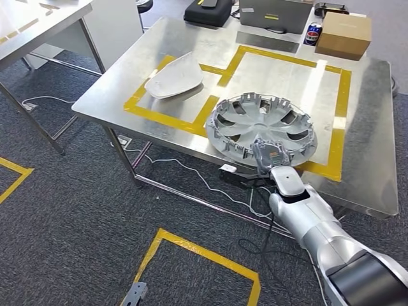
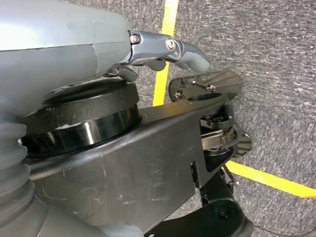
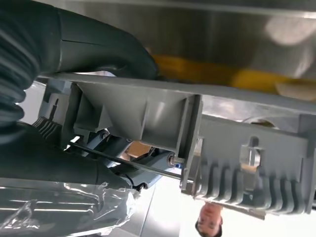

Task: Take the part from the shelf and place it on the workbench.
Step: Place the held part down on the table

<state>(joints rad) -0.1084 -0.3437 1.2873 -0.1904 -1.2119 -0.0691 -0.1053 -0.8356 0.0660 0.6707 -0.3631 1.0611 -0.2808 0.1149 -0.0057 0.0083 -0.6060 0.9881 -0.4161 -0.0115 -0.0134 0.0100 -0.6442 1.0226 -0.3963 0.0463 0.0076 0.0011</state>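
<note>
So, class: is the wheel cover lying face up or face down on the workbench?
Face down: the wheel cover shows its ribbed inner side and rim clips, with the right hand gripping its near edge.

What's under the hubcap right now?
The hubcap lies on the workbench, overlapping yellow tape; the right hand grips its near rim. Directly beneath is hidden.

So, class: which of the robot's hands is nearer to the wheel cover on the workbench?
The right. The right hand grips the wheel cover at its near rim, over the workbench. The left hand hangs low over the carpet floor, away from it.
</note>
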